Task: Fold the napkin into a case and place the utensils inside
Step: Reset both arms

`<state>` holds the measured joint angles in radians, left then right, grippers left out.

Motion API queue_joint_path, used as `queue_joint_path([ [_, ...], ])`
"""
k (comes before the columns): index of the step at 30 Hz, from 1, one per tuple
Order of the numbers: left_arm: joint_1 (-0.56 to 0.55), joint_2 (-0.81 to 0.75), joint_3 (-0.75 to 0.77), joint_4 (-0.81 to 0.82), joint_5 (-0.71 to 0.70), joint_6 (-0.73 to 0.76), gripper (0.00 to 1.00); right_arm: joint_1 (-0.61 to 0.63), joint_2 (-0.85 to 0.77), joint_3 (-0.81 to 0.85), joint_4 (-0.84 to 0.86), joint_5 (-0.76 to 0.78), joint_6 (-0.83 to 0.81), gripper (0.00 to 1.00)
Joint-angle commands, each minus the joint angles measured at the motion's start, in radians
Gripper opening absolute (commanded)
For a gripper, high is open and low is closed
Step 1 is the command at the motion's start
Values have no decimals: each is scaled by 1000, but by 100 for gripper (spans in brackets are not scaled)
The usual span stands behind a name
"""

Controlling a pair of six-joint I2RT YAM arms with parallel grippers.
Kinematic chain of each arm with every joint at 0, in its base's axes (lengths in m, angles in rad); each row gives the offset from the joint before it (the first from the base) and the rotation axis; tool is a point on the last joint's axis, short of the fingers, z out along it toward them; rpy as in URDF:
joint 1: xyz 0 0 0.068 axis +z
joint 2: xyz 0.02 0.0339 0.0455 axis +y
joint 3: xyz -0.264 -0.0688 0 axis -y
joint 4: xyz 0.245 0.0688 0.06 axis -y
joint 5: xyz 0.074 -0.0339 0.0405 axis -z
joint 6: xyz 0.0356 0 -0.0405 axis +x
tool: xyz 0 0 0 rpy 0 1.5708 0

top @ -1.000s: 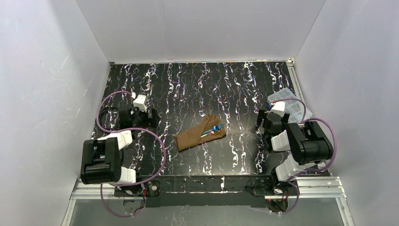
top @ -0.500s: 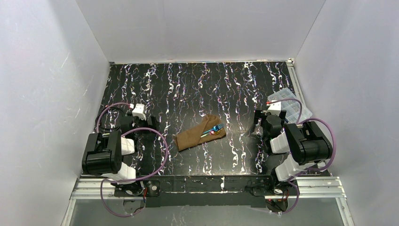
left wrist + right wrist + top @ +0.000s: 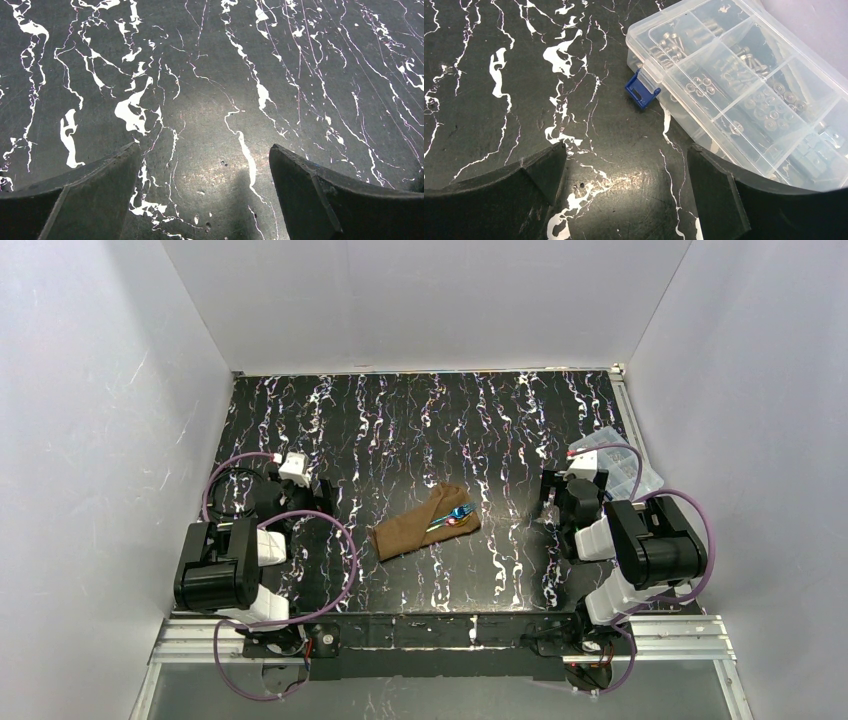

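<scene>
We see brown napkin case lying diagonal at middle of table. Teal and red utensils at its far-right end; tucked in or on top, we cannot tell. Left tool spread wide, empty, over bare table well left of case. Right tool spread wide, empty, just beside clear screw box with blue latch.
</scene>
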<state>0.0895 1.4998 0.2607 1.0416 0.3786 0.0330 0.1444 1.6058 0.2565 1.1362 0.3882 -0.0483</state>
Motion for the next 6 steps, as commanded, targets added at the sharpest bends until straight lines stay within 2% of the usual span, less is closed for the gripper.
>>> queue_joint_path([
  [1,-1,-6,21,19,-3,6,98,-5,-3,17,28,-1,2,99],
  [6,0,-10,20,13,-4,7,98,-3,-3,17,28,-1,2,99],
])
